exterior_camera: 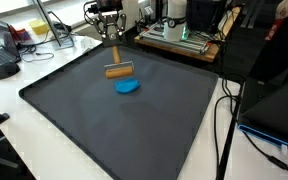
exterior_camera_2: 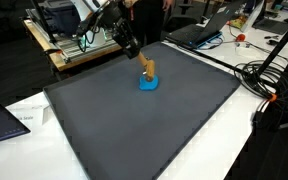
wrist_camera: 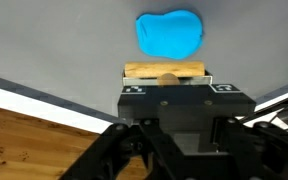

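Observation:
A wooden roller (exterior_camera: 117, 70) with a thin upright handle stands over the dark grey mat (exterior_camera: 94, 130), just behind a flat blue dough blob (exterior_camera: 128, 86). My gripper (exterior_camera: 111, 38) comes down from above and is half open, gripping the handle's top. In an exterior view the gripper (exterior_camera_2: 132, 45) sits up and left of the roller (exterior_camera_2: 149, 69), with the blue blob (exterior_camera_2: 147, 84) right below it. In the wrist view the roller (wrist_camera: 164, 70) lies crosswise just beyond my gripper (wrist_camera: 167, 82), and the blob (wrist_camera: 170, 33) lies beyond it. My fingertips are hidden behind the black gripper body.
The mat (exterior_camera_2: 134, 130) covers most of a white table. Lab equipment on a wooden board (exterior_camera: 179, 40) stands at the back. A laptop (exterior_camera: 279, 110) and black cables (exterior_camera: 224, 120) lie beside the mat. A keyboard and mouse (exterior_camera: 6, 70) sit at the far side.

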`<state>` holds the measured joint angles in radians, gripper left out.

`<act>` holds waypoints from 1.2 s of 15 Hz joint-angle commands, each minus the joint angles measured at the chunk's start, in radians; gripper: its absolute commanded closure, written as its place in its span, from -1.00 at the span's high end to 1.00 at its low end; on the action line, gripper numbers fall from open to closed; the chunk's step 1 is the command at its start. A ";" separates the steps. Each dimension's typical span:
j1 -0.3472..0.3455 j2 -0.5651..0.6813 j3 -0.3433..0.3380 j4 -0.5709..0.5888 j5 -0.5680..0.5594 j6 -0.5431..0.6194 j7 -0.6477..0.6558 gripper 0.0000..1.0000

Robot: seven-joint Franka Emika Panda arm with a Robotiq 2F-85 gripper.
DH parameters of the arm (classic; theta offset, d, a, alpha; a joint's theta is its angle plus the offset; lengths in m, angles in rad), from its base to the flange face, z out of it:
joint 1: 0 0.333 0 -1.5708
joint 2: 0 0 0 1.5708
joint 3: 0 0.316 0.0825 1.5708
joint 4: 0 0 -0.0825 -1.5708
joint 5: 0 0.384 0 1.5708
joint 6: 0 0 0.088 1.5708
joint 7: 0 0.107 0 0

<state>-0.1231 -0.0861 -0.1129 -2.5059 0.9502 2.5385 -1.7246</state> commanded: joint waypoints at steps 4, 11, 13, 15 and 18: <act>0.004 -0.018 -0.010 -0.051 0.168 0.011 -0.153 -0.56; -0.004 -0.015 -0.016 -0.092 0.323 0.003 -0.295 -0.56; -0.006 -0.014 -0.019 -0.100 0.354 -0.003 -0.328 -0.56; -0.009 -0.008 -0.020 -0.104 0.382 -0.005 -0.356 -0.56; -0.010 0.000 -0.026 -0.108 0.433 -0.016 -0.402 -0.56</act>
<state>-0.1289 -0.0801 -0.1277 -2.6067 1.3121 2.5392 -2.0543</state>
